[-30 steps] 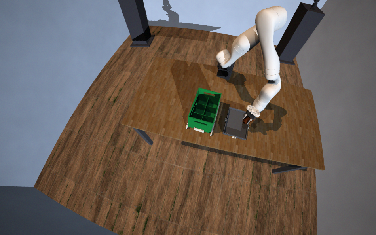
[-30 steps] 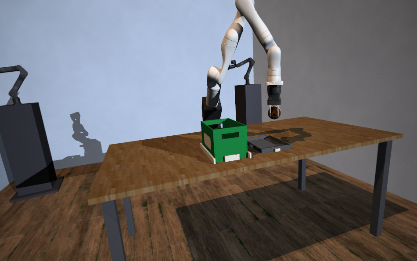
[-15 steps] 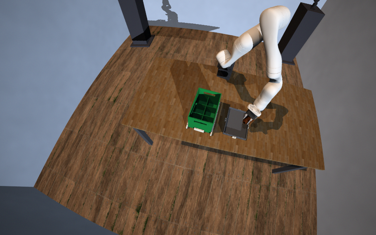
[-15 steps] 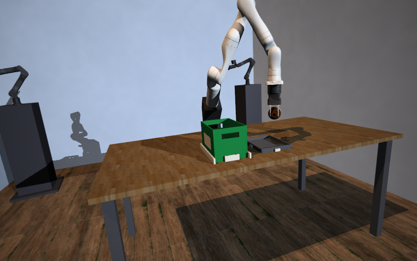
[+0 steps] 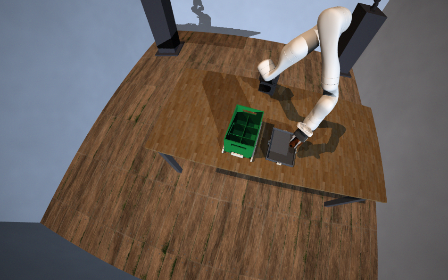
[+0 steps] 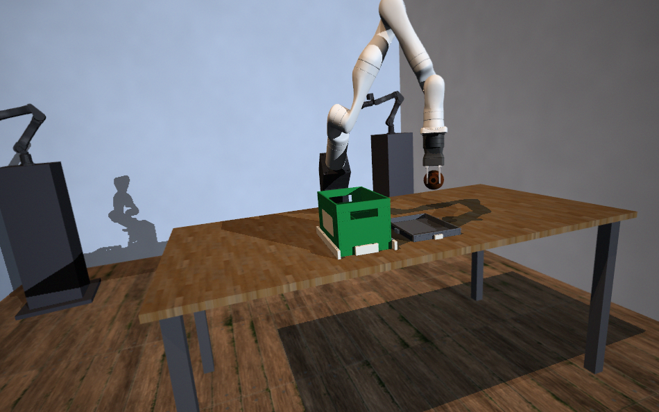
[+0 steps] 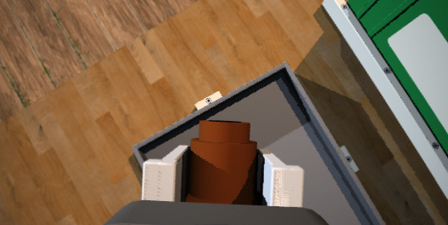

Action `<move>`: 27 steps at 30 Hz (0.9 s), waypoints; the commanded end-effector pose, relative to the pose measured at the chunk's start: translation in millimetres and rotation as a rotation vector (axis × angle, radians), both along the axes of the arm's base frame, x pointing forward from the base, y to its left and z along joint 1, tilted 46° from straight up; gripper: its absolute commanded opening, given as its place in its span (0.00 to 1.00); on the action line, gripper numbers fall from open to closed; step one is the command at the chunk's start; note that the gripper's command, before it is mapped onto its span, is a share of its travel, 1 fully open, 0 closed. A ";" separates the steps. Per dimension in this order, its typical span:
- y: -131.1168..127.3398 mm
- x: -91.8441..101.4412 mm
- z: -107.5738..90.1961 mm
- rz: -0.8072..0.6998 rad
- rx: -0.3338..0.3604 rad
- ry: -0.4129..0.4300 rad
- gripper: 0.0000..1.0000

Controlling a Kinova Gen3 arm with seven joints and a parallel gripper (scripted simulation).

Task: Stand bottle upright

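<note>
The brown bottle (image 5: 292,143) (image 6: 433,179) (image 7: 223,164) lies about level in the air, held across its body, with its mouth towards the exterior camera. My gripper (image 5: 295,141) (image 6: 433,181) (image 7: 222,167) points down and is shut on the bottle, well above the tray. The grey tray (image 5: 267,153) (image 6: 419,236) (image 7: 317,131) lies level on the table with low walls. In the wrist view the bottle's far end is hidden behind the gripper body. The green crate (image 5: 242,146) (image 6: 364,233) (image 7: 398,24) stands level beside the tray.
White stops (image 5: 237,154) (image 6: 366,249) (image 7: 383,75) line the crate's base. Small white blocks (image 5: 278,163) (image 6: 438,236) (image 7: 209,100) sit against the tray's outer walls. The wooden table (image 5: 340,167) (image 6: 250,271) (image 7: 119,113) has its front edge close to the crate and tray.
</note>
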State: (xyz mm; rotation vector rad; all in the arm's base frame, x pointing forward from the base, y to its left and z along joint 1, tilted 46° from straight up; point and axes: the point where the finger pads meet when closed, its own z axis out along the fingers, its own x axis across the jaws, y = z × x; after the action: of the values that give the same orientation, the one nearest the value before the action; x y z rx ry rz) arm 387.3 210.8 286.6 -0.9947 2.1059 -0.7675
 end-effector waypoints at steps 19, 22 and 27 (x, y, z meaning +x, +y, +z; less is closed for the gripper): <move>-0.5 0.1 0.6 -0.009 -0.027 -0.032 0.00; -0.5 0.1 0.6 -0.009 -0.027 -0.032 0.00; -0.5 0.1 0.6 -0.009 -0.027 -0.032 0.00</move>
State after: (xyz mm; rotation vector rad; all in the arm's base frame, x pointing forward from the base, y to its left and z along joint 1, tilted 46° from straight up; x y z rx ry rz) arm 387.5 209.8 287.0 -0.9810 2.0796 -0.8136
